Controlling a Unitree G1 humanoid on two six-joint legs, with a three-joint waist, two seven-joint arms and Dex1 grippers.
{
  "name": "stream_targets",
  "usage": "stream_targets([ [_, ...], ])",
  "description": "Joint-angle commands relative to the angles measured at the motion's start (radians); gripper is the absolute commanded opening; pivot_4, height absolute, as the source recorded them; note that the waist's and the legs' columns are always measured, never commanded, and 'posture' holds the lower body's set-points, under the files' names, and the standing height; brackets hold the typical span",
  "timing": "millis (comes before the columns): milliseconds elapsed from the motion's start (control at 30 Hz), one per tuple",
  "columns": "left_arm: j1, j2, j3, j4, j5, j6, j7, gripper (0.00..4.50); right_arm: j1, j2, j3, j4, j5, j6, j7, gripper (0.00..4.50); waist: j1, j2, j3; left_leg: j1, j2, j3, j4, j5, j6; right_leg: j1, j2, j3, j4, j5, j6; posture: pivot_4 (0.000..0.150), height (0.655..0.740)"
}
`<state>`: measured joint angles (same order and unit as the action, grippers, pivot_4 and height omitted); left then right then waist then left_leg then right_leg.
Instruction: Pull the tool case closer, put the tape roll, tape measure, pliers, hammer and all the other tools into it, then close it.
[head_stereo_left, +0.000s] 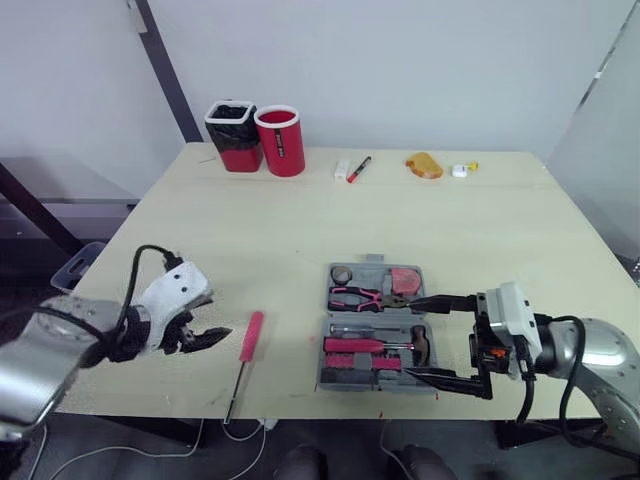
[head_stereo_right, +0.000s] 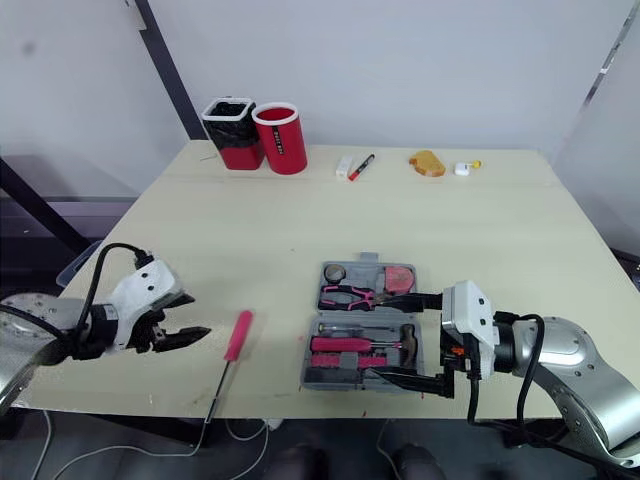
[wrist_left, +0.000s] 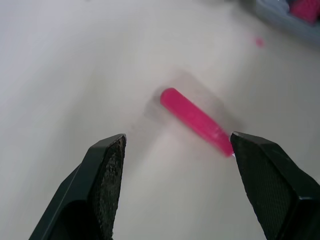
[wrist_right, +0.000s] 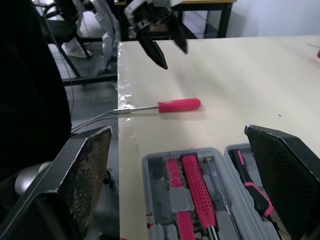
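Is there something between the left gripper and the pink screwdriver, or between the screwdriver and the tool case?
Nothing visible. Only bare table lies between the open left gripper and the screwdriver, and again between the screwdriver and the open tool case.

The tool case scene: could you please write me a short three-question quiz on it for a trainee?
1. Fill in: the tool case lies ___ on the table.
2. Which gripper is nearer the pink screwdriver? A: left gripper. B: right gripper.
3. True or false: the right gripper holds the pink screwdriver.
Key: 1 open; 2 A; 3 false.
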<state>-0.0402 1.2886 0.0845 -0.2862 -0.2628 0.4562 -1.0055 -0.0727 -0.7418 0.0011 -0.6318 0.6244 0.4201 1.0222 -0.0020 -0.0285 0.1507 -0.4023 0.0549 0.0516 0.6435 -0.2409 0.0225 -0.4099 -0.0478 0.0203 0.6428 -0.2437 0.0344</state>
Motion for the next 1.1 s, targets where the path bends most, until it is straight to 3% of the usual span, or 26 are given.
stream_targets([
  [33,-0.143,0.048,-0.112,0.153,0.155,-0.358,-0.162,3.51,-0.016,-0.002,-0.009,-0.018,0.004,-0.021,0.004,4.5,0.004,0.001,0.0,0.0,0.0,0.0,0.0,0.0,0.0,0.0,0.001,0.0,0.0,0.0,0.0,0.15,0.74],
  [133,-0.26,0.014,-0.181,0.255,0.206,-0.481,-0.233,3.51,-0.026,0.002,-0.001,-0.007,-0.004,-0.026,0.0,4.5,0.011,0.001,0.001,-0.002,0.0,0.004,-0.001,0.0,0.0,-0.001,0.002,0.001,-0.001,0.0,0.0,0.15,0.74],
  [233,-0.385,-0.027,-0.307,0.382,0.306,-0.868,-0.363,3.51,-0.014,0.009,-0.002,-0.005,-0.011,-0.03,-0.013,4.5,0.017,0.001,0.0,-0.003,-0.002,0.01,0.0,0.0,0.0,-0.001,0.003,0.001,-0.001,0.0,0.001,0.15,0.74],
  [333,-0.491,-0.078,-0.402,0.51,0.451,-1.245,-0.343,3.51,-0.015,0.014,-0.002,-0.004,-0.003,-0.02,-0.017,4.5,0.018,0.001,0.0,-0.006,-0.002,0.009,0.003,0.0,0.001,-0.003,0.005,0.001,-0.001,0.0,0.001,0.15,0.74],
  [467,-0.589,-0.141,-0.472,0.579,0.582,-1.491,-0.293,3.51,-0.02,0.019,0.006,-0.009,0.011,-0.005,-0.023,4.5,0.018,0.001,0.0,-0.01,-0.001,0.007,0.009,0.0,0.001,-0.003,0.007,-0.001,0.0,0.001,0.002,0.15,0.74],
  [633,-0.658,-0.189,-0.534,0.642,0.73,-1.653,-0.222,3.51,-0.016,0.009,0.004,-0.011,0.021,-0.001,-0.019,4.5,0.016,0.0,0.0,-0.01,-0.001,0.007,0.01,0.0,0.001,-0.003,0.008,0.0,0.0,0.005,0.008,0.15,0.74],
  [833,-0.762,-0.295,-0.567,0.712,1.053,-1.832,-0.029,3.51,-0.037,-0.013,-0.007,0.012,0.039,0.014,-0.001,4.5,0.017,-0.001,-0.001,-0.011,-0.001,0.005,0.011,0.0,0.001,-0.002,0.009,0.0,0.0,0.005,0.009,0.15,0.74],
  [1100,-0.806,-0.349,-0.631,0.727,1.306,-1.902,0.175,3.51,-0.043,-0.025,-0.014,0.018,0.039,0.015,0.0,4.5,0.016,0.0,-0.002,-0.01,-0.001,0.005,0.011,0.0,0.001,-0.002,0.01,0.002,0.001,0.006,0.01,0.15,0.74],
])
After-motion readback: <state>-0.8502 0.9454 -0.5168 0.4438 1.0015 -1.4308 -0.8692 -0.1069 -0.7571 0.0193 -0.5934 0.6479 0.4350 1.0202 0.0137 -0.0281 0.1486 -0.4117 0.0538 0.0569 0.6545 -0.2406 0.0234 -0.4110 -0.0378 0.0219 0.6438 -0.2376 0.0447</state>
